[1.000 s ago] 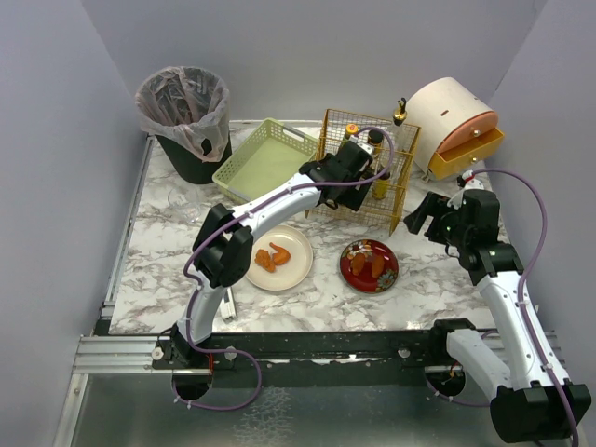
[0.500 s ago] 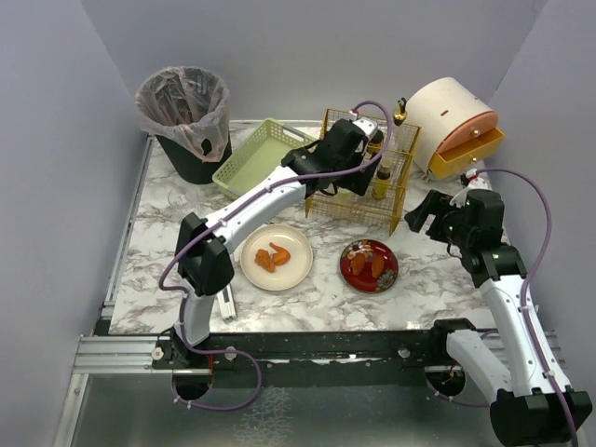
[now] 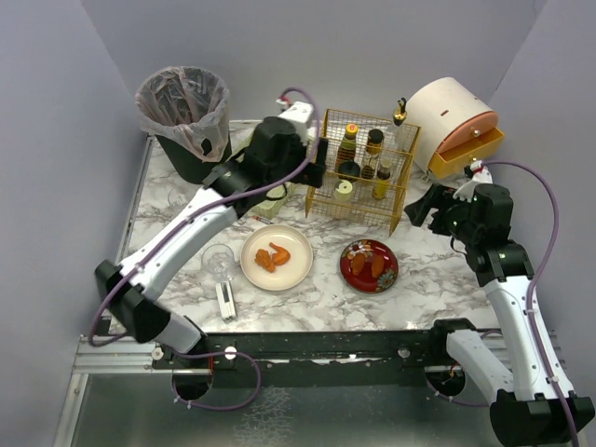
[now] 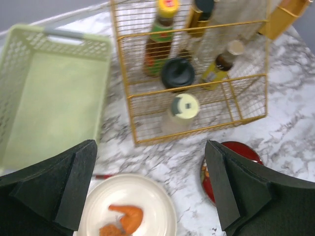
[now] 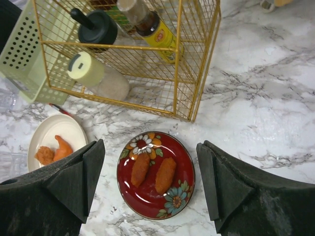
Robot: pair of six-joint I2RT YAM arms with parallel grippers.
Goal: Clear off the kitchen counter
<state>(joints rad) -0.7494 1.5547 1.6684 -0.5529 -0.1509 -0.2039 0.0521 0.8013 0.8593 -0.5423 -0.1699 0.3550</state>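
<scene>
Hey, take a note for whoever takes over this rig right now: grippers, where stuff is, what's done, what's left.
Left gripper: open, empty, beside the wire rack.
Right gripper: open, empty, right of it.
Kitchen counter: white plate and red plate, both with food, and a glass sit on it.
Done: bottles stand in the rack.
Left: both plates, the glass.

White marble kitchen counter (image 3: 424, 284), veined grey-brown. Gold wire rack (image 3: 358, 177) at twelve o'clock; pale green tray (image 4: 44, 93) at eleven. Black bin (image 3: 191, 163) with pinkish liner (image 3: 182, 98) at ten. Red floral plate (image 5: 147, 197) at five; cream plate (image 3: 294, 267) at seven, holding orange fried pieces (image 3: 271, 256).
</scene>
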